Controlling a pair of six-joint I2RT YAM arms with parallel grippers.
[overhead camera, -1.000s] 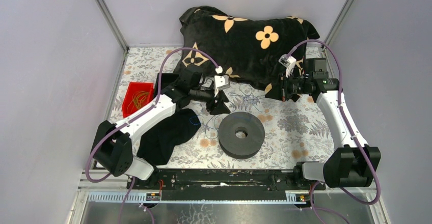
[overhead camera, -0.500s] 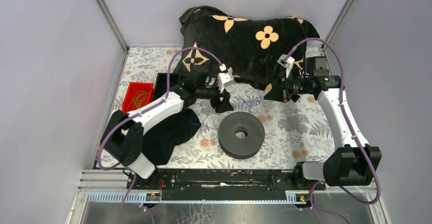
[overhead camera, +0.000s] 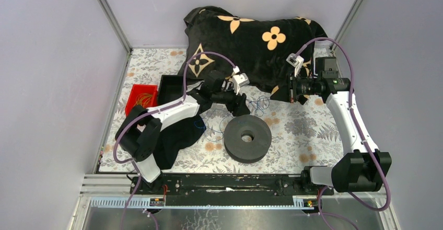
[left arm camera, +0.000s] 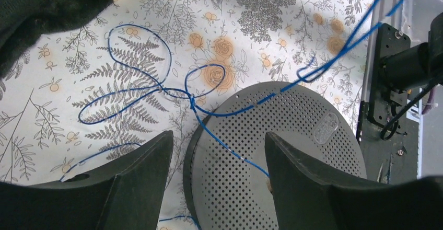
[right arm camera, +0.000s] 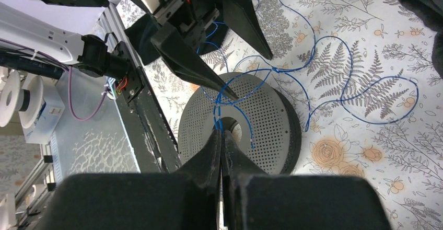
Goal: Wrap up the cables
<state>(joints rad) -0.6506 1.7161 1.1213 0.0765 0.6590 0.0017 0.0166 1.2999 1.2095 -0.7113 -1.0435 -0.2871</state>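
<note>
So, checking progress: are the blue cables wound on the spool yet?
Not wound: the cables lie in loose loops on the table and across the spool.

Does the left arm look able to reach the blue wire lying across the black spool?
Probably yes. The left claw is open over the edge of the spool, and the blue wire runs between its fingers, uncovered. The right claw pinches the same wire close by, higher up.
</note>
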